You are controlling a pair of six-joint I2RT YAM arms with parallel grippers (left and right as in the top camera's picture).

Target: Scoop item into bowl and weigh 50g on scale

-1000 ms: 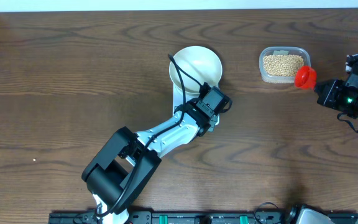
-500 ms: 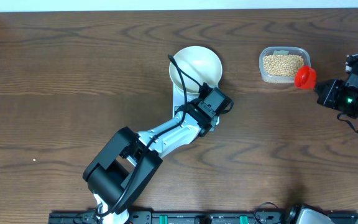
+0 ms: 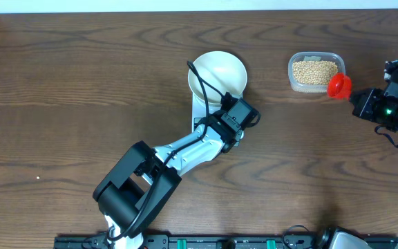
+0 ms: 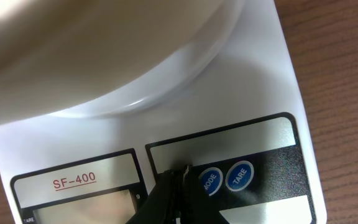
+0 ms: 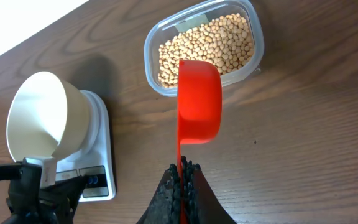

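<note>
Many small round tan-yellow beans point(image 5: 207, 46), heaped loose in a clear rounded-rectangular plastic tub point(image 5: 149, 56) at the far right of the dark wooden table point(image 3: 81, 104). None to be seen yet in the round cream-white bowl point(image 3: 223, 69), bare inside.

Probably light, hard and smooth singly. Apt to roll, bounce and scatter if tipped fast. Best not pinched but lifted in bulk with the red plastic scoop point(image 5: 199, 102), carried level and tilted gently for the last few grams.

No beans visible in the scoop's cup, poised at the tub's near corner; height above it hard to judge. Right gripper point(image 5: 182, 169) clamped tight on the thin red handle.

Bowl seated on the small flat white rectangular kitchen scale point(image 4: 278, 93), well apart from the tub. Left gripper point(image 4: 179, 177) pinched to a point with no gap, tips at the scale's front panel just beside the blue MODE button point(image 4: 209, 180), with the TARE button point(image 4: 238, 176) next along. Impossible to tell whether touching or pressing.

Only in the left wrist view: the button lettering and the SF-400 label, though with the grey display cut by the frame edge and no reading shown. Hidden overhead: most of that panel, under the left arm. Only in the right wrist view: the depth of beans in the tub.
</note>
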